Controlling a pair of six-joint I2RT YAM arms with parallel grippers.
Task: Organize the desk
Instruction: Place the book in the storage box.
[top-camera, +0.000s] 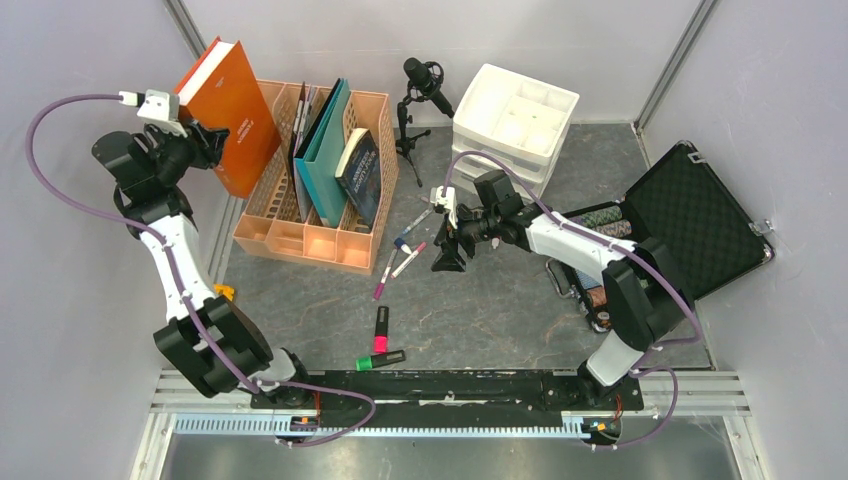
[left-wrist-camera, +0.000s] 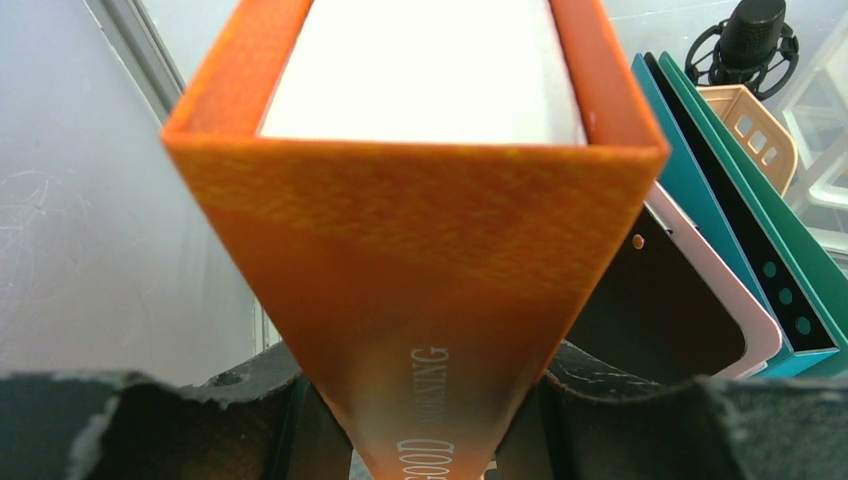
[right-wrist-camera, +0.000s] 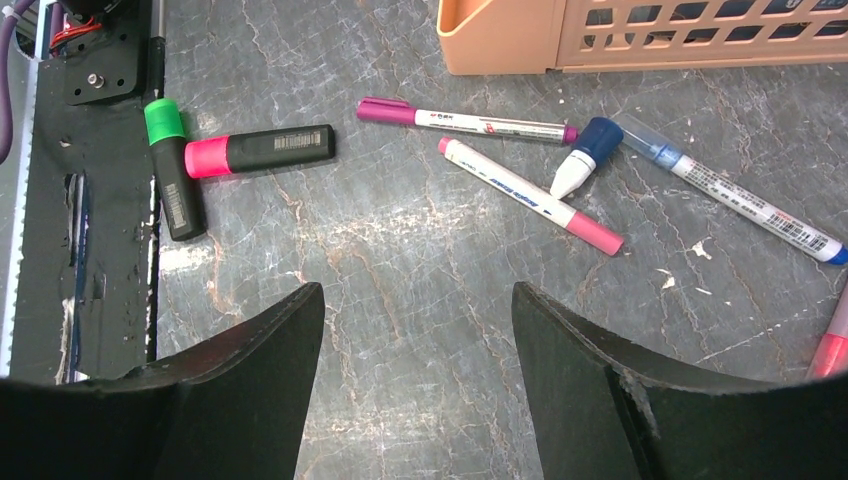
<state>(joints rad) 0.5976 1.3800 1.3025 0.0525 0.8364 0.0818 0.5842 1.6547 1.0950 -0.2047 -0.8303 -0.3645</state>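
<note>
Left claw (top-camera: 198, 136) is clamped on the spine end of an orange book (top-camera: 228, 110), holding it upright at the left end of the peach file rack (top-camera: 300, 238). Right claw (right-wrist-camera: 415, 295) hangs with its fingers apart above the dark veined surface (right-wrist-camera: 420, 240), near the loose markers (right-wrist-camera: 530, 195). Shelving the book looks like the step in hand. Next, the book needs shifting over a free slot and lowering without catching a divider.

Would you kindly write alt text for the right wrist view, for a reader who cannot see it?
The right end effector, open and empty, hovers above the grey veined desk, where markers and two highlighters lie scattered. The corner of a peach organizer shows at the top.
</note>
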